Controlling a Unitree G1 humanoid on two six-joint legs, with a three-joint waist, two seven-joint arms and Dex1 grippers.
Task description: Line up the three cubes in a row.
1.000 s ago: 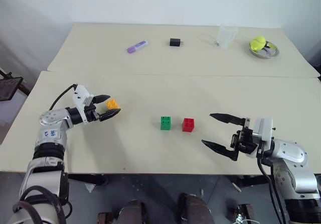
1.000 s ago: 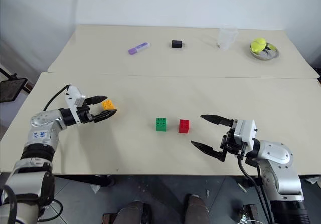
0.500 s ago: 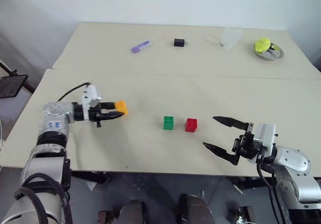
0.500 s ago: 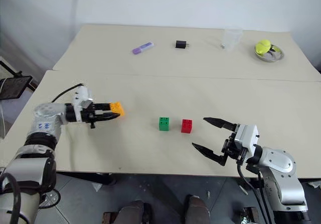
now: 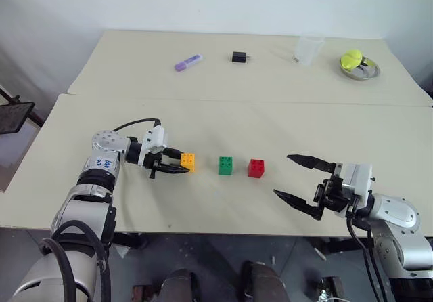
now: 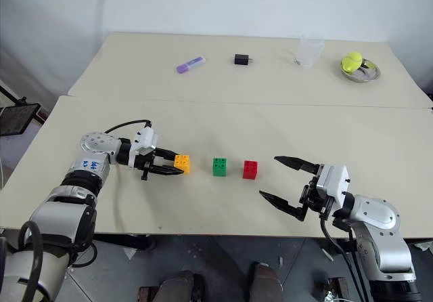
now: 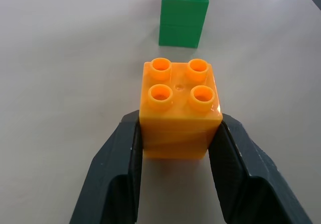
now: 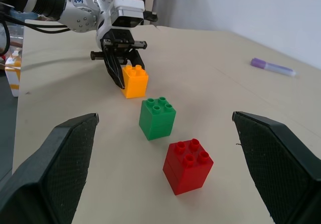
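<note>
Orange-yellow cube (image 5: 187,161) now beside green cube (image 5: 226,165)

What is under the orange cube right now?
The orange cube sits on the table, between the left gripper fingers. Its underside is hidden, so nothing else can be confirmed beneath it.

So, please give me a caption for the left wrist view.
Two black fingers flank an orange studded cube on the beige table, with a green cube just beyond.

Bare tabletop (image 5: 203,122) around the cubes; narrow gaps between orange (image 5: 187,161), green (image 5: 226,165), red (image 5: 256,168).
</note>
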